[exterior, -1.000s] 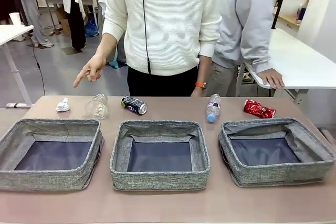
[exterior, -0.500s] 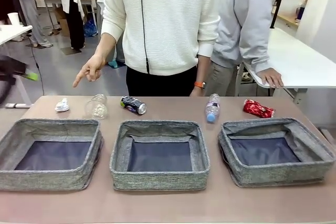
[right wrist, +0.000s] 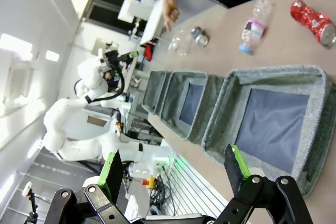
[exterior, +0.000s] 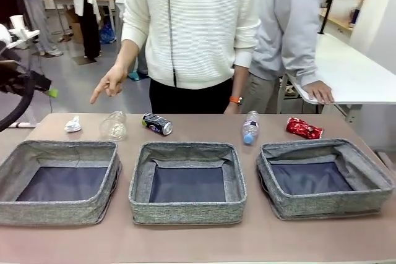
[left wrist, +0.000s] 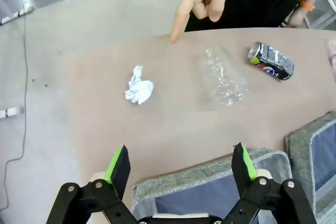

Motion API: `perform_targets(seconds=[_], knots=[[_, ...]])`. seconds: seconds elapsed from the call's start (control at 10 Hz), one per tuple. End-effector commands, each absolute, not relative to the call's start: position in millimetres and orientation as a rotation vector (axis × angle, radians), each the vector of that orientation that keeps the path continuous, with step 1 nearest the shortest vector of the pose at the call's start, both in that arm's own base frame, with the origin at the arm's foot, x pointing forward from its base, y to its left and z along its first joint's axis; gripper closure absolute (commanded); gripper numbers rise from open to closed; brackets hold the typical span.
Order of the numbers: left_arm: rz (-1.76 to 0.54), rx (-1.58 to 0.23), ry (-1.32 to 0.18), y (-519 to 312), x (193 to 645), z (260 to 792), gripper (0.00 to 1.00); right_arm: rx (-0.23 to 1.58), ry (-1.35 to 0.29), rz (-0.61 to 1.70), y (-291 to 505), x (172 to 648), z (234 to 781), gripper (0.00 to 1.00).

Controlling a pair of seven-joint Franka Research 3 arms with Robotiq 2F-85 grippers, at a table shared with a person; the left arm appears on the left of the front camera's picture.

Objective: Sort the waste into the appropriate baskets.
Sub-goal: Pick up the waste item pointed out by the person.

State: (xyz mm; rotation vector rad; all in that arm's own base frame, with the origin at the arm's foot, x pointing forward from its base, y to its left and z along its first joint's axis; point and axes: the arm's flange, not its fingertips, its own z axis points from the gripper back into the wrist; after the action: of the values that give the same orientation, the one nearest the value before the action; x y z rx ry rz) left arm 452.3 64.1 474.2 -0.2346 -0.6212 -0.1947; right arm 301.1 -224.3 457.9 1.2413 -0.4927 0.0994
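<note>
Nearest the robot, the left basket (exterior: 62, 146), middle basket (exterior: 185, 148) and right basket (exterior: 322, 145) sit in a row on the surface (exterior: 198, 239). All three show bare lining, as they did a second ago, so no sorting is done yet. Just beyond them the waste lies in the same line along the far edge, nothing shifted: tissue (exterior: 73, 124), crushed bottle (exterior: 115, 127), black can (exterior: 158, 123), bottle (exterior: 250, 127) and red can (exterior: 304, 128), each apart from its neighbours. What is new is the left arm (exterior: 17, 82). It was absent from the front view a second ago and now comes in at the picture's left edge, raised above and outside the surface's far-left corner. The left end effector (left wrist: 181, 153) has its jaws spread wide and holds nothing, and its wrist view looks down past the left basket's rim at the tissue and crushed bottle. The right end effector (right wrist: 173, 156) is likewise wide open and empty, hanging near the right basket. Farthest off, the person's hand (exterior: 110, 83) keeps a finger pointed down toward the tissue end of the row. I judge the first pick is beginning, with the tissue or the crushed bottle the likely target; which one I cannot tell.
</note>
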Motion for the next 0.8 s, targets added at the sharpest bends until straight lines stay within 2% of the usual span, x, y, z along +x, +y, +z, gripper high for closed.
perform_targets(seconds=[0.0,0.2,0.5,0.7], knots=[[-0.178,-0.204,-0.514,59,497,444,0.0,1.255,-0.525,0.121,-224,302,460,0.0],[-0.185,-0.253,-0.394,67,543,419,0.0,1.255,-0.525,0.121,-224,302,460,0.0],[-0.159,-0.232,-0.238,62,599,363,0.0,1.255,-0.525,0.121,-224,302,460,0.0],[-0.131,-0.197,-0.19,59,623,330,0.0,1.255,-0.525,0.121,-224,302,460,0.0]])
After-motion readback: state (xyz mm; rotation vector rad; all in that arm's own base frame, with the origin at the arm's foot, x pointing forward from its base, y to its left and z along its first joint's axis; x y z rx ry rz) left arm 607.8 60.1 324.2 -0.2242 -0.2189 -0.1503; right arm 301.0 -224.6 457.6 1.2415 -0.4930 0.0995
